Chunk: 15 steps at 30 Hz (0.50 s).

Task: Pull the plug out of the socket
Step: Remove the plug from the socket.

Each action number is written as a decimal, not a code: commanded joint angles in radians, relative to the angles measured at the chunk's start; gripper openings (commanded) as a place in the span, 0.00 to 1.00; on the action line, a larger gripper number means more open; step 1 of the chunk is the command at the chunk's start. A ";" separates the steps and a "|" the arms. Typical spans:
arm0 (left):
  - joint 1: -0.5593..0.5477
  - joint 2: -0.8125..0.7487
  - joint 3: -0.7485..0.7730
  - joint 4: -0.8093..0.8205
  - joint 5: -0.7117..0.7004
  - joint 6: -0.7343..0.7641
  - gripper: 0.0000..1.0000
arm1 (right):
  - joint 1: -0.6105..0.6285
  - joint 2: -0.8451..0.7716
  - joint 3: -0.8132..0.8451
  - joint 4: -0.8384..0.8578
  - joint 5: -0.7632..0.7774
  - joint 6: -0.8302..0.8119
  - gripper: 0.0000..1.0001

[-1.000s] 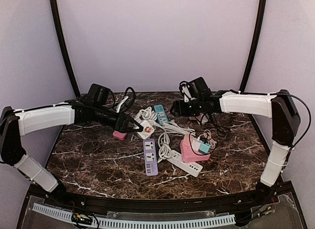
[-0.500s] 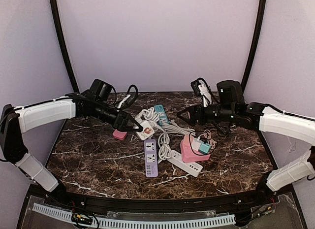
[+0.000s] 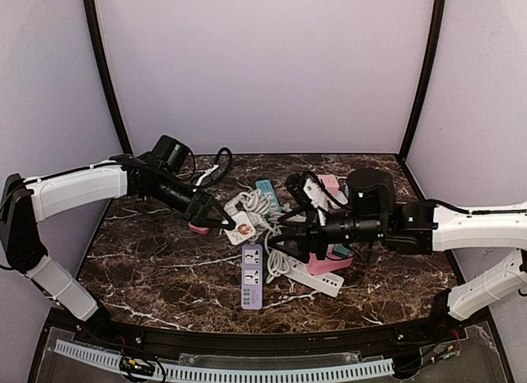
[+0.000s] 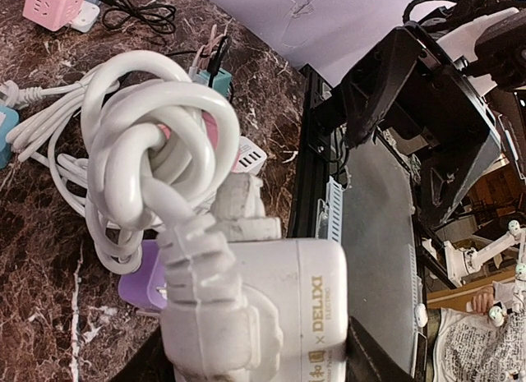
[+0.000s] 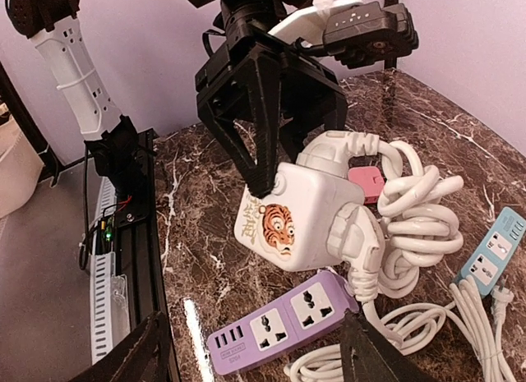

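Plug: a white plug [image 5: 355, 234] sits pushed fully into the side face of a white cube socket [image 5: 288, 216]. A second white plug [image 5: 333, 148] is seated in the face next to it.
Cube socket: it carries a tiger sticker on one face and "DELIXI" lettering on another. It is held up off the marble tabletop [image 3: 148, 268], left of centre and towards the back.
Cable: thick white cable [image 4: 136, 127] runs from the plugs into a tight knotted coil beside the cube, and its loose loops trail down to the table.
Left gripper [image 3: 224, 221]: its black fingers are clamped on opposite faces of the cube socket and carry it.
Right gripper [image 3: 276, 239]: its jaws are spread wide with nothing between them. It points at the cube from the right and stands near it without touching. Its fingers [image 5: 374, 353] frame the cube and the side plug in the right wrist view.
Purple power strip [image 3: 252, 276]: it lies flat on the marble, just in front of the held cube.
White power strip [image 3: 317, 277]: it lies right of the purple one, under the right arm.
Blue power strip [image 3: 268, 191]: it lies behind the coil.
Pink cube socket [image 4: 53, 2]: it stands at the back of the table, well apart from the held cube.
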 commanded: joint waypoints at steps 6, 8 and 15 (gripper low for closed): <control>-0.044 -0.023 0.012 -0.020 0.152 0.071 0.01 | 0.007 0.107 0.008 0.086 0.080 -0.165 0.63; -0.053 -0.024 0.011 -0.020 0.156 0.070 0.01 | -0.004 0.123 0.009 0.085 0.077 -0.170 0.63; -0.068 -0.025 0.010 -0.010 0.147 0.060 0.01 | -0.026 0.144 0.035 0.066 0.054 -0.176 0.54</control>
